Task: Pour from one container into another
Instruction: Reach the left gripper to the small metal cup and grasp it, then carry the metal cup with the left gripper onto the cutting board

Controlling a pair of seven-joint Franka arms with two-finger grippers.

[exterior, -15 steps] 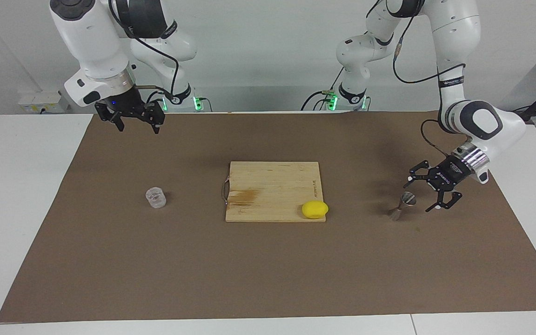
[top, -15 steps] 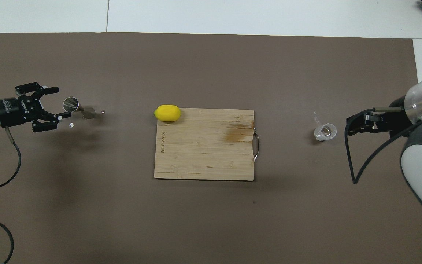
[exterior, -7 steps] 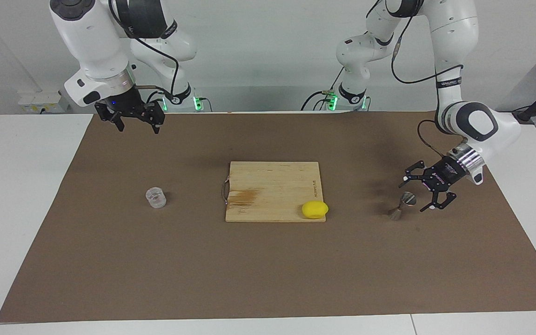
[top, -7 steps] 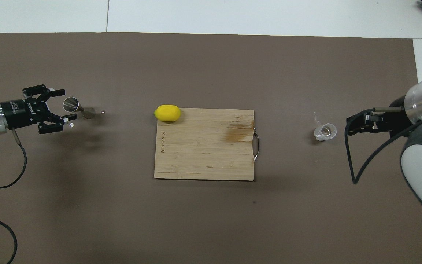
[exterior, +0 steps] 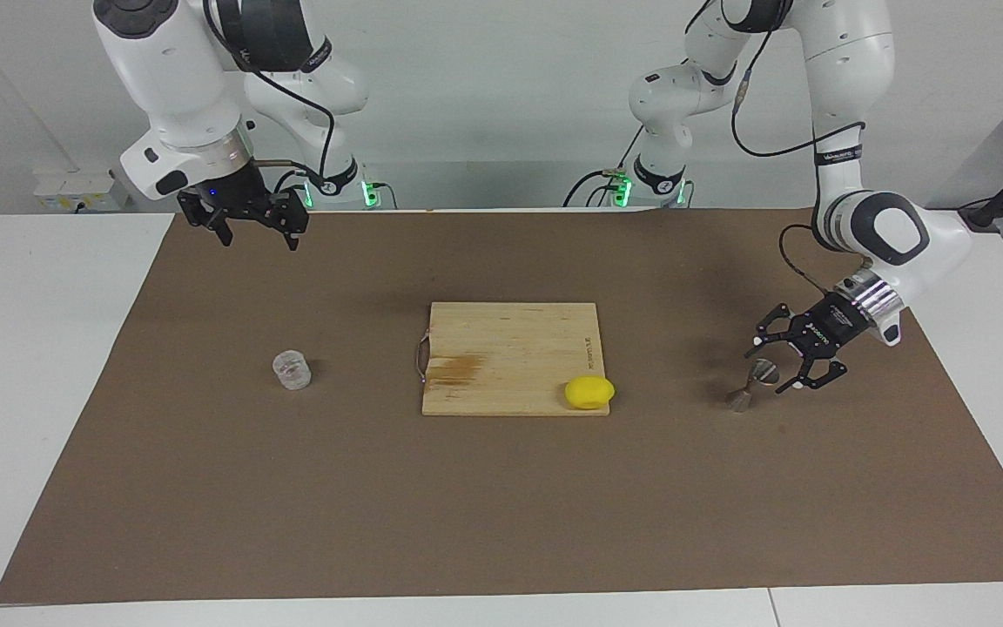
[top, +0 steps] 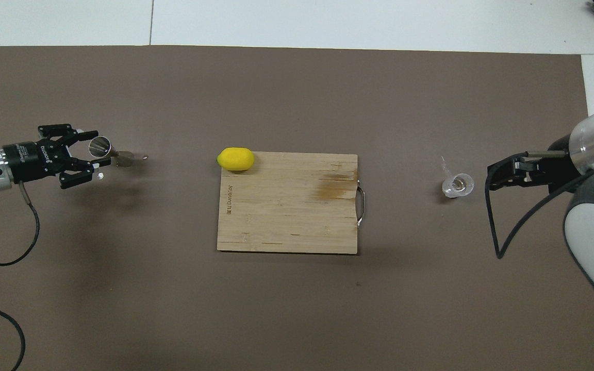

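Left gripper is mostly open, fingers flanking jigger at left arm's end, nothing held yet, should close squarely on its waist; open right gripper is waiting empty, cup at right arm's end.

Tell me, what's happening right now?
Left gripper open, fingers either side of the jigger. Right gripper open, waiting high. Clear cup untouched. Nothing in the way.

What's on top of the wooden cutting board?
Only a yellow lemon sits on the rectangular wooden cutting board, at its corner toward the left arm's end. The board also shows a brown stain. What lies beneath the lemon is hidden.
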